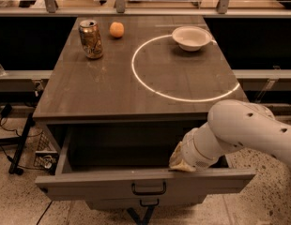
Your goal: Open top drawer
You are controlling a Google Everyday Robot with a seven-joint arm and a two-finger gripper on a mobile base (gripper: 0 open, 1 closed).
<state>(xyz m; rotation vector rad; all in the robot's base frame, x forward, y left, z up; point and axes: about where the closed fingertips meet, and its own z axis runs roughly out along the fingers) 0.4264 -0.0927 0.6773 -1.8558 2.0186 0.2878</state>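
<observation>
Two dark handles show, one above the other. The upper handle (149, 188) sits in the middle of the top drawer (89, 185), which stands pulled well out from under the cabinet top (112, 93), its deep grey box in view. My gripper (181, 162) rests at the upper edge of the drawer front, right of centre, on the inner side; whether it is open or closed I cannot tell.

I judge the drawer stiff and fairly heavy, sliding on runners, so a straight pull at the handle or the front's rim suits it best. Off-centre force could skew it.

The lower drawer (145, 203) sits beneath, set further back. On top, well away from me, stand a can (91, 39), an orange (117, 29) and a bowl (191, 37); a jolt might roll the orange. Nothing I can see blocks the drawer's path.
</observation>
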